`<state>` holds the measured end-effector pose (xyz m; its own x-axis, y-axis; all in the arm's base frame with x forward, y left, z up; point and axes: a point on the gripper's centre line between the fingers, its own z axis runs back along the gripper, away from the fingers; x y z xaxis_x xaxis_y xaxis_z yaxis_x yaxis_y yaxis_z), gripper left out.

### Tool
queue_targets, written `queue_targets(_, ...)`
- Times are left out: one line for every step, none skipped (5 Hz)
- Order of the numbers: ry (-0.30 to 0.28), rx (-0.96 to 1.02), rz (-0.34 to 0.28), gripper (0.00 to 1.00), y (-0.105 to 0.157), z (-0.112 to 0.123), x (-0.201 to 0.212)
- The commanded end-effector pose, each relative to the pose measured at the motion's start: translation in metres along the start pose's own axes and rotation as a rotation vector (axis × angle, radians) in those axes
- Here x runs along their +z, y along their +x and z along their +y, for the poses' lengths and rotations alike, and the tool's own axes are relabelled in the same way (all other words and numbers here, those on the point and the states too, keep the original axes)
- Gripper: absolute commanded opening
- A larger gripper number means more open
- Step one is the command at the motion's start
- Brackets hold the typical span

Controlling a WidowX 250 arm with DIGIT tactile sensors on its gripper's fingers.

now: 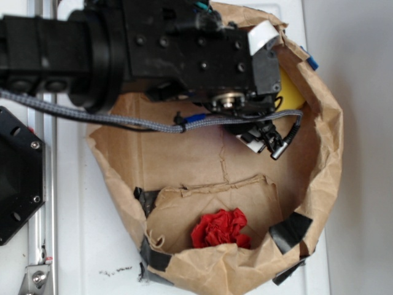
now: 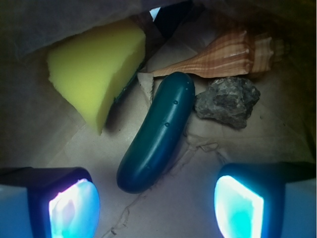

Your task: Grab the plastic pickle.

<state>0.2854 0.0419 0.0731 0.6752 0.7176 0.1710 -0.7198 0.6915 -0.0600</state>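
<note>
Because its jaws are spread wide and empty, the pincer (image 2: 156, 203) hovers inside the paper bag (image 1: 325, 153) with the plastic pickle (image 2: 157, 131) lying diagonally just ahead between them, beside the yellow sponge wedge (image 2: 96, 74) and grey rock (image 2: 228, 100).

1. The paper bag (image 1: 319, 110) lies on the desk (image 1: 356, 184), and the arm (image 1: 153, 49) reaches into it from the left.
2. In the wrist view the plastic pickle (image 2: 157, 131) lies slantwise on the bag floor, its near end between the gripper (image 2: 156, 206) jaws, which stand apart.
3. The wedge (image 2: 96, 74) lies left of the pickle.
4. The rock (image 2: 228, 100) lies just right of the pickle's far end.
5. The shell (image 2: 223, 53) lies behind the rock.
6. A crumpled piece (image 1: 221, 228) lies at the bag's near edge.
</note>
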Motion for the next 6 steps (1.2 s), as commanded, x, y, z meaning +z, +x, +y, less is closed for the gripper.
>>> queue_targets(-0.013, 0.013, -0.020, 1.00, 0.011, 0.002, 0.002)
queue_targets(-0.026, -0.017, 0.027, 1.00, 0.014, -0.002, -0.007)
queue_targets(-0.026, -0.017, 0.027, 1.00, 0.014, -0.002, -0.007)
queue_targets(-0.026, -0.017, 0.027, 1.00, 0.014, -0.002, -0.007)
queue_targets(-0.026, -0.017, 0.027, 1.00, 0.014, -0.002, -0.007)
queue_targets(-0.016, 0.121, 0.043, 1.00, 0.020, -0.001, -0.022)
